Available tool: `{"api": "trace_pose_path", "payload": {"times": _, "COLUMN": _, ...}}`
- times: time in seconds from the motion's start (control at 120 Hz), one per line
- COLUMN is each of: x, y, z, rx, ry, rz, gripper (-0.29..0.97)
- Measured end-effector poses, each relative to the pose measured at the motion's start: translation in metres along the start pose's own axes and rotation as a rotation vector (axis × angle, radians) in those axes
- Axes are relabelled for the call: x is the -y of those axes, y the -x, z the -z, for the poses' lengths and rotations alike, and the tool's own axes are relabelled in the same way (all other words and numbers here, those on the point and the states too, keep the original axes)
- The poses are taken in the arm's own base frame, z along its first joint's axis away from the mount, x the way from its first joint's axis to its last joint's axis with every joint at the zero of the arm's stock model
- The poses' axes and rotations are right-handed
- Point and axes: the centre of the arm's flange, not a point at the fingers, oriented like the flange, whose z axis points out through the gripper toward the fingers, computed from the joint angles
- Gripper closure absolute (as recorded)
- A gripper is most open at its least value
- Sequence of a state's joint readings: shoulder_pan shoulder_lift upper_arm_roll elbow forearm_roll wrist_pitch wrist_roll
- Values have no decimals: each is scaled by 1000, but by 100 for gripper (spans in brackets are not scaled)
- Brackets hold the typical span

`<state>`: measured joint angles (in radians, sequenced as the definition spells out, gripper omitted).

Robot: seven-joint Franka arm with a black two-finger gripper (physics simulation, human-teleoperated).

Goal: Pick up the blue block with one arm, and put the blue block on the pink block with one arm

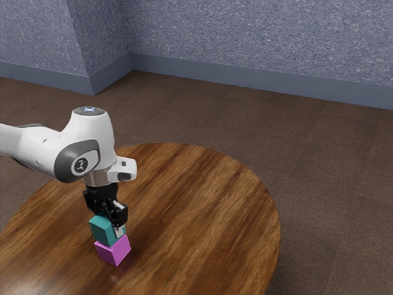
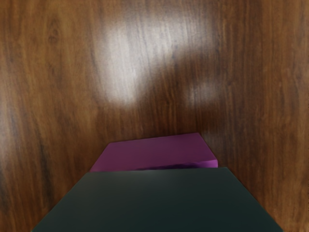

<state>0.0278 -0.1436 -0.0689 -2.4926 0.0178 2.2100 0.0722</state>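
Claw (image 1: 112,222) clamped on blue block (image 1: 101,228), fingers pointing straight down, one finger plain on block's side. Blue block, rather teal in colour, held between fingers directly under hand. Pink block (image 1: 114,251) just below claw, under blue block and slightly offset from it; seem touching, cannot tell if fully resting. In wrist view: dark block close under hand, pink top visible beyond. Round wooden table (image 1: 202,196) beneath both.
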Motion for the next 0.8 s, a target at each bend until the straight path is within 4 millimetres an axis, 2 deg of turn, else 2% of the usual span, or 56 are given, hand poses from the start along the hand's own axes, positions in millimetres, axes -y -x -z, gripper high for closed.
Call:
{"api": "trace_pose_path", "payload": {"times": 0.175, "x": -2, "y": 2, "z": -3, "rx": 7, "ry": 0, "rz": -5, "gripper": 31}}
{"api": "trace_pose_path", "payload": {"times": 0.533, "x": -4, "y": 1, "z": 0, "rx": -4, "ry": 0, "rz": -23, "gripper": 8}}
{"api": "trace_pose_path", "payload": {"times": 0.575, "x": -2, "y": 2, "z": 10, "rx": -21, "ry": -2, "rz": -17, "gripper": 6}}
{"api": "trace_pose_path", "payload": {"times": 0.633, "x": 0, "y": 8, "z": 38, "rx": -68, "ry": -10, "rz": -5, "gripper": 5}}
{"api": "trace_pose_path", "payload": {"times": 0.7, "x": 0, "y": 15, "z": 60, "rx": -105, "ry": -16, "rz": 2, "gripper": 4}}
{"api": "trace_pose_path", "payload": {"times": 0.75, "x": 0, "y": 13, "z": 81, "rx": -136, "ry": -21, "rz": 4, "gripper": 3}}
{"api": "trace_pose_path", "payload": {"times": 0.8, "x": 0, "y": 12, "z": 93, "rx": -144, "ry": -21, "rz": 8, "gripper": 2}}
